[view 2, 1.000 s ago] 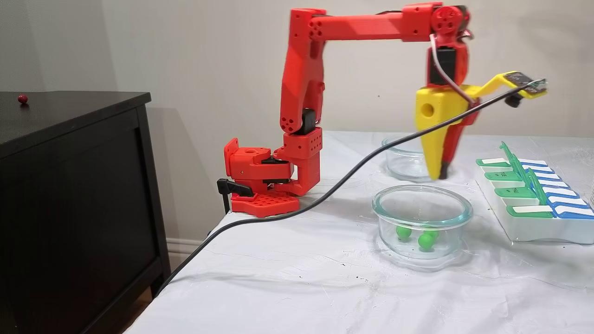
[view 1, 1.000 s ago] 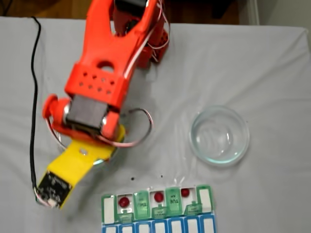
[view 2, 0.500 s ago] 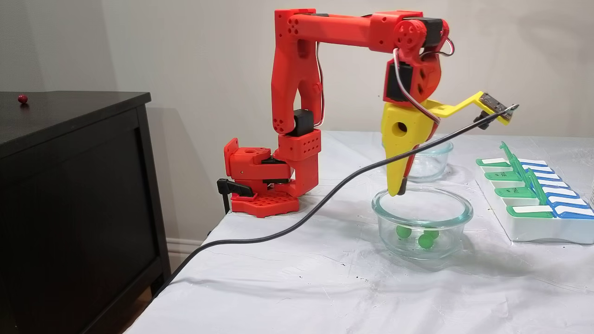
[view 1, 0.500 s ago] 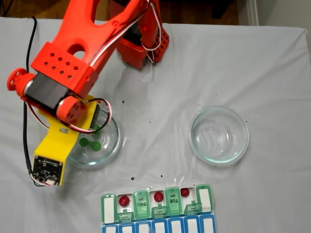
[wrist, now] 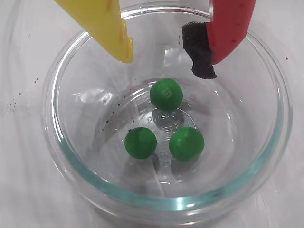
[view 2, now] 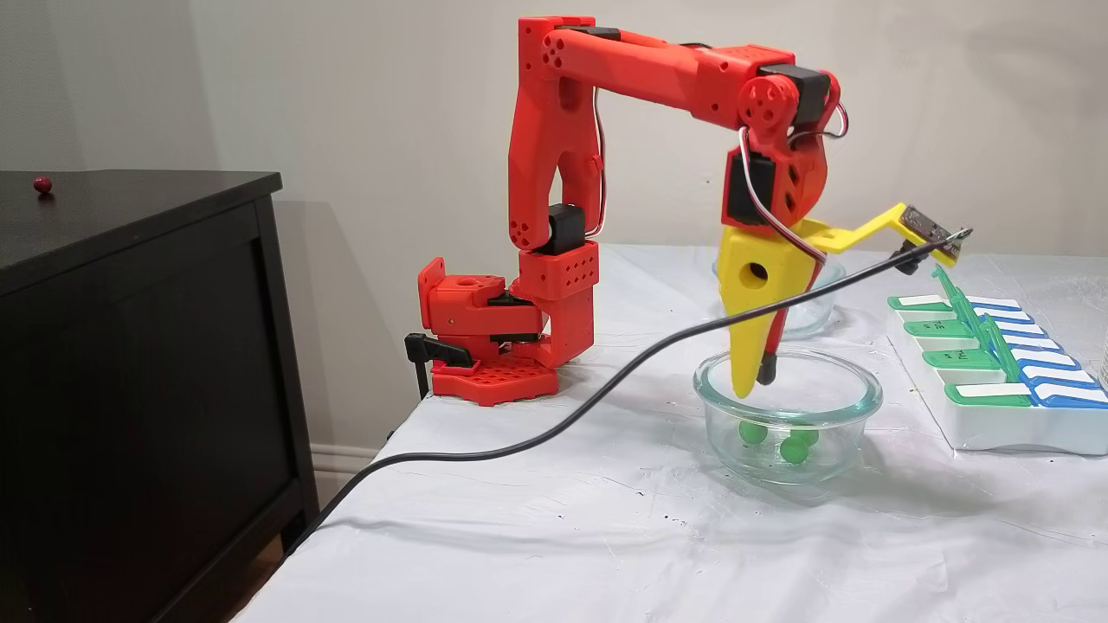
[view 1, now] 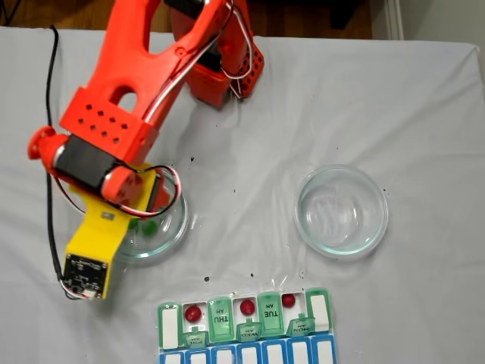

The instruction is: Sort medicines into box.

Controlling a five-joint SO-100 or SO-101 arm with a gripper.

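Three green medicines point(wrist: 166, 94) point(wrist: 140, 142) point(wrist: 186, 143) lie on the bottom of a round glass dish point(wrist: 161, 202). My gripper point(wrist: 164, 64) hangs open just inside the dish's rim, above the balls and touching none; its yellow finger point(wrist: 121, 42) and red finger with a black pad point(wrist: 202, 64) have nothing between them. In a fixed view the gripper point(view 2: 754, 383) dips into the dish point(view 2: 853, 407). The box point(view 1: 220, 322) lies at the table's near edge, with three dark red medicines point(view 1: 194, 312) point(view 1: 246, 307) point(view 1: 288, 300) in open compartments under raised green lids.
A second glass dish point(view 1: 341, 211) with nothing in it sits to the right in a fixed view. A black cable point(view 2: 537, 437) runs from the wrist camera off the table edge. A black cabinet point(view 2: 138, 346) beside the table carries one red ball point(view 2: 41, 183).
The arm shifted a little sideways over the dish of green balls, then lowered its fingertips inside the rim. The balls and the box have not moved.
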